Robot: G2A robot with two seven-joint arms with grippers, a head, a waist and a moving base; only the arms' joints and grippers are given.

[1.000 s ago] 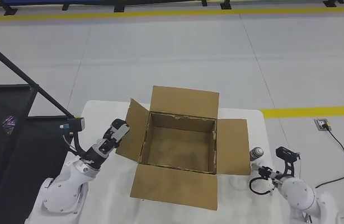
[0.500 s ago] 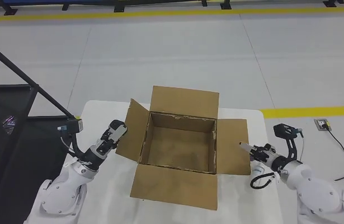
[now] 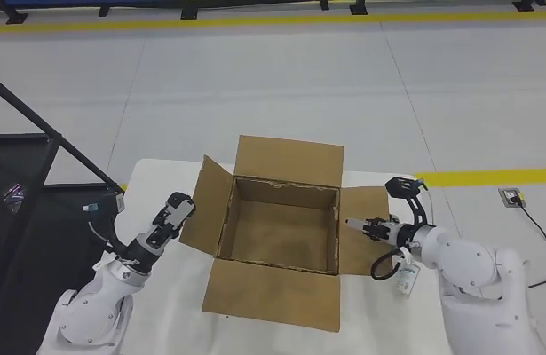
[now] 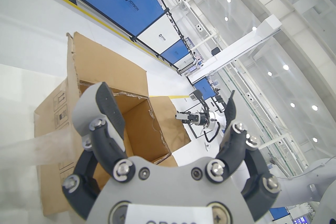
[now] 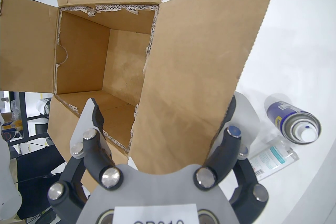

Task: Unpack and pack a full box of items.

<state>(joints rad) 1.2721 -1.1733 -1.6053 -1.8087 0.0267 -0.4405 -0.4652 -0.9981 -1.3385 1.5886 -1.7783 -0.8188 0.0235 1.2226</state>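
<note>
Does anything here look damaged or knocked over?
Yes. The cardboard box has torn, ragged edges around its opening, with corrugation showing. Beside it, a clear plastic bottle lies flat on the table next to a spray can.

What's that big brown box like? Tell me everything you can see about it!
The cardboard box is plain brown corrugated board, standing upright on the white table. All four flaps are folded open. The rim edges look ragged and torn. Inside it is empty, just bare floor and walls. The right gripper hangs open over its right flap; whether it touches is unclear.
</note>
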